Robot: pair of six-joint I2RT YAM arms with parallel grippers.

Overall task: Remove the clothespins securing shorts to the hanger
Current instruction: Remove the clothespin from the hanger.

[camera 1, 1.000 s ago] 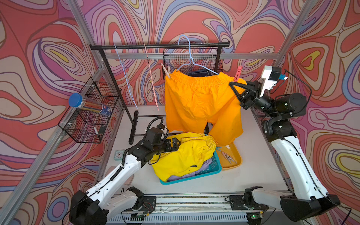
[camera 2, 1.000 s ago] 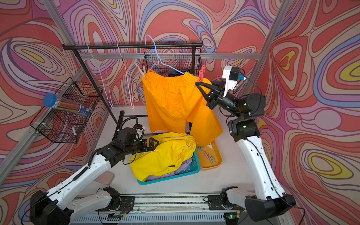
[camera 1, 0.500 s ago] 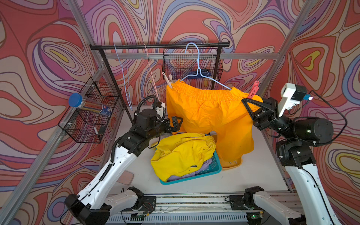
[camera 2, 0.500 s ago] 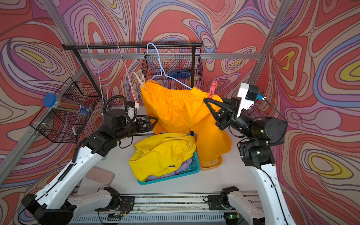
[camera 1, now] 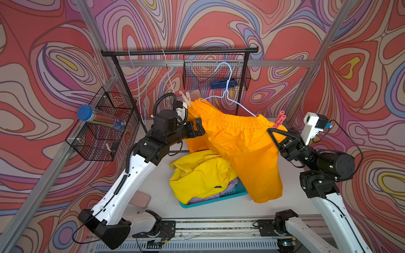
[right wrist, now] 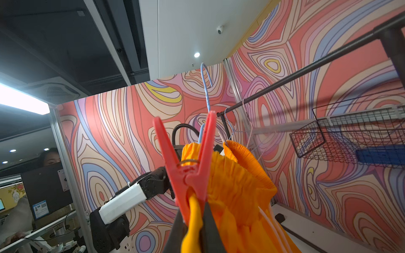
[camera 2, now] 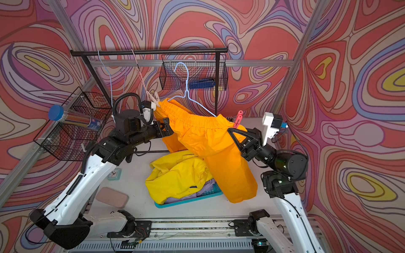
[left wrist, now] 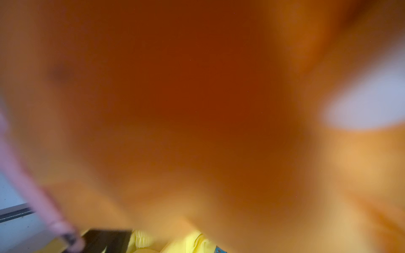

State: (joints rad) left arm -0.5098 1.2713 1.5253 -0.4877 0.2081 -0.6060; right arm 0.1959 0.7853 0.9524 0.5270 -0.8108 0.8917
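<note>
The right gripper (right wrist: 194,219) pinches the waistband of the orange thin-fabric shorts (camera 1: 236,140) just below the red plastic clothespin (right wrist: 188,175) at their three o'clock corner. The left gripper (camera 1: 197,128), spread wide, sits at their nine o'clock edge, under a pale plastic clothespin (camera 1: 185,101).

Tabletop (camera 1: 293,197) and rack (camera 2: 153,51) are overlooked from high in front in both top views. The left wrist view is filled by blurred orange shorts (left wrist: 197,109); the red clothespin (right wrist: 188,173) is seen closely, upward, from the right wrist
</note>
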